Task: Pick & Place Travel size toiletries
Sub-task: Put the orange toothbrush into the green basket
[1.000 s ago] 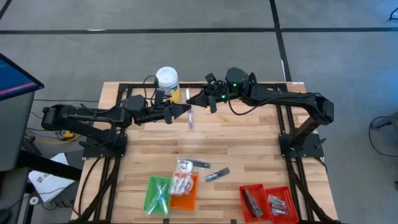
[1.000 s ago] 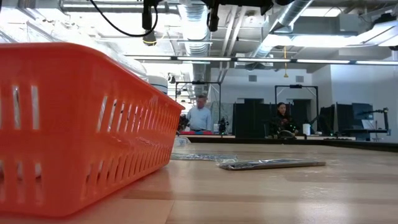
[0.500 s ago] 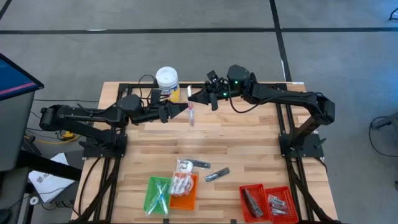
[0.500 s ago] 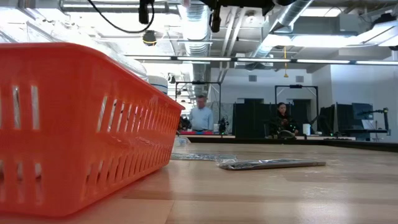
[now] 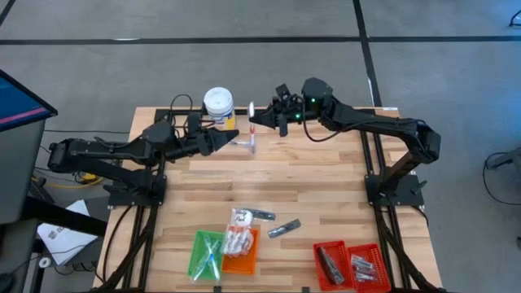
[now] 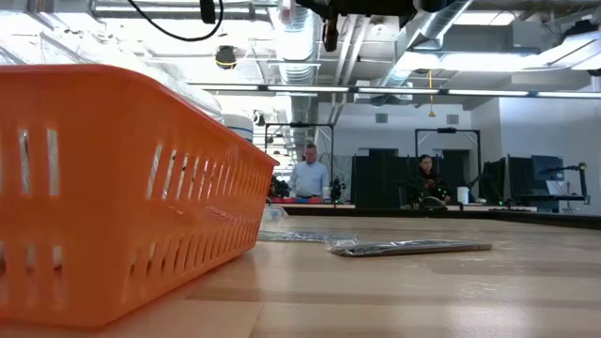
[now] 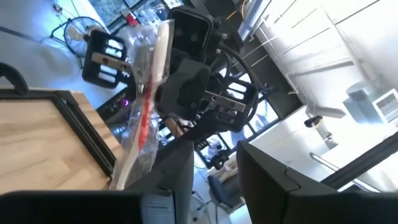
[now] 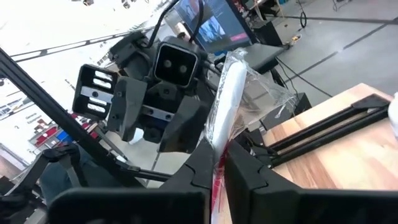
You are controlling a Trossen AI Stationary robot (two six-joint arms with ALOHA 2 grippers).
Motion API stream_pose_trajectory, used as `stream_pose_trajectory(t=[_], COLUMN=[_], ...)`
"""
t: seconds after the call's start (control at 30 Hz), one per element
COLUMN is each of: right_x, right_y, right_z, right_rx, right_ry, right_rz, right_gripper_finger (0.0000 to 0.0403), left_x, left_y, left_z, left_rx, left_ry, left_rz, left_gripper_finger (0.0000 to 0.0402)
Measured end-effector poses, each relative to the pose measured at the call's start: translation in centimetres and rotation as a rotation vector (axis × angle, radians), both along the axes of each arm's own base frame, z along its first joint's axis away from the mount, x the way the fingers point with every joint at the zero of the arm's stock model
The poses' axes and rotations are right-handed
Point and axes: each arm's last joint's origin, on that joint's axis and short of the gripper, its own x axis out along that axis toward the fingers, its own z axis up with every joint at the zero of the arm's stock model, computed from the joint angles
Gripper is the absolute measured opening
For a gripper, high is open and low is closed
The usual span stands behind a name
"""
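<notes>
Wrapped stick [image 5: 251, 140] hangs in the air over the worktop's [image 5: 326, 183] far side, between both arms. Our right hand [image 8: 217, 163] is clenched on it; left hand [image 5: 229, 140] has released, fingers spread beside it. Looks light, with slick, crinkly film — we'd pinch the rigid core, not the loose wrapper.

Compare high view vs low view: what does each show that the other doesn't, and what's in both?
High view only: both arms in full above the table's far side, the right hand shut on a clear-wrapped stick, the left hand beside it, the white-lidded tub, the green tray and the red trays.

Low view only: the room behind, with two people at desks, and ceiling ducts.

Both: the wooden table, the orange tray and a slim dark tube lying flat beside it.
</notes>
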Motion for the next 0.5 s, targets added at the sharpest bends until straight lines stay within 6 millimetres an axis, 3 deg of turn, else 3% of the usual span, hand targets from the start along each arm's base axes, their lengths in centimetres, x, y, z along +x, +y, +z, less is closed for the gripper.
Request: stream_pose_trajectory(t=[0.27, 0.5], right_x=[0.1, -0.6], right_y=[0.4, 2.4], right_z=[0.1, 1.5], right_rx=[-0.056, -0.322], right_ry=[-0.019, -0.091], right_rz=[0.014, 0.057], right_gripper_finger=[0.0007, 0.0006], left_x=[0.0, 0.0], left_y=[0.0, 0.0], left_z=[0.0, -0.1], left_rx=[-0.003, -0.107], left_ry=[-0.001, -0.023], left_rz=[0.0, -0.015], left_gripper_finger=[0.01, 0.0096])
